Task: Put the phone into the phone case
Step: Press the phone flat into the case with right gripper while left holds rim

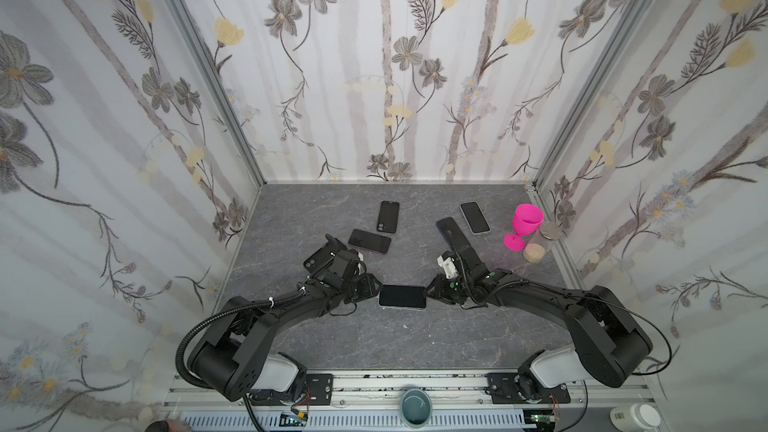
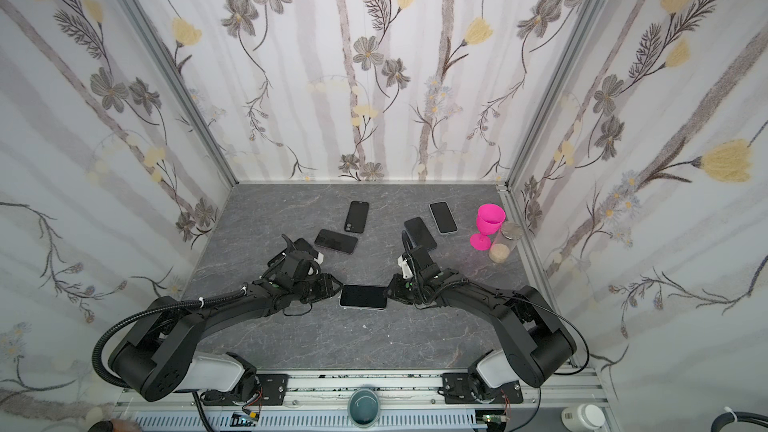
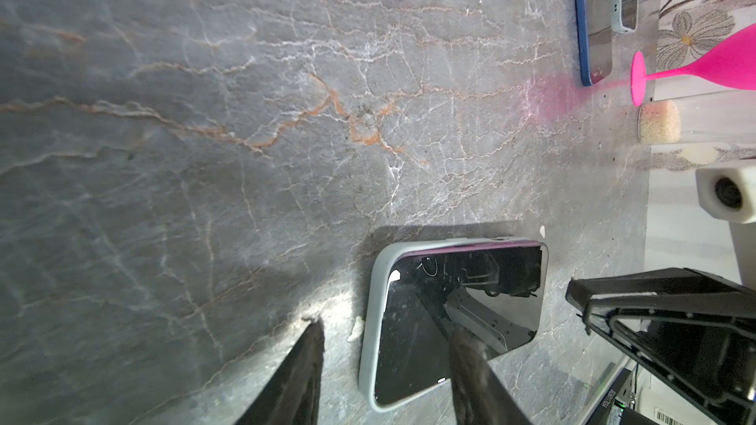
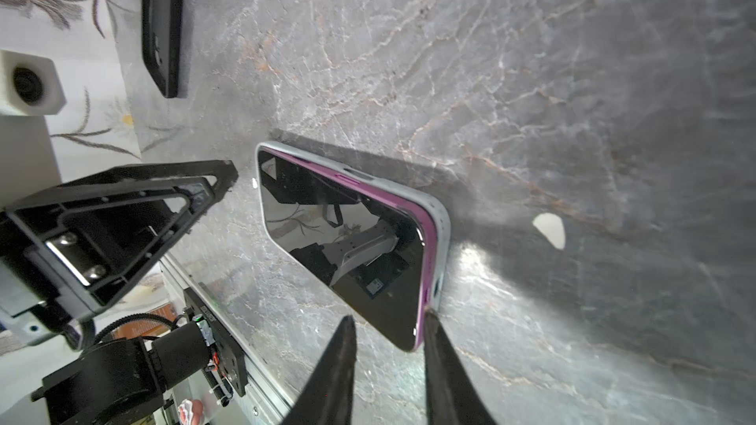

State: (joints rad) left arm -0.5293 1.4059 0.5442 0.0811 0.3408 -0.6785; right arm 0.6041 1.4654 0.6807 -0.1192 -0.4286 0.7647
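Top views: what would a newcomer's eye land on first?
The hot-pink goblet at the back right, beside a clear jar. Then the phone sitting in a pale case at the centre front, flanked by the left gripper and right gripper. Floral wallpaper surrounds everything.

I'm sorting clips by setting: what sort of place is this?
Likely a robot test booth rather than a home: flower-papered walls box in a grey tabletop, and two robot arms sit bolted to a metal rail at its front.
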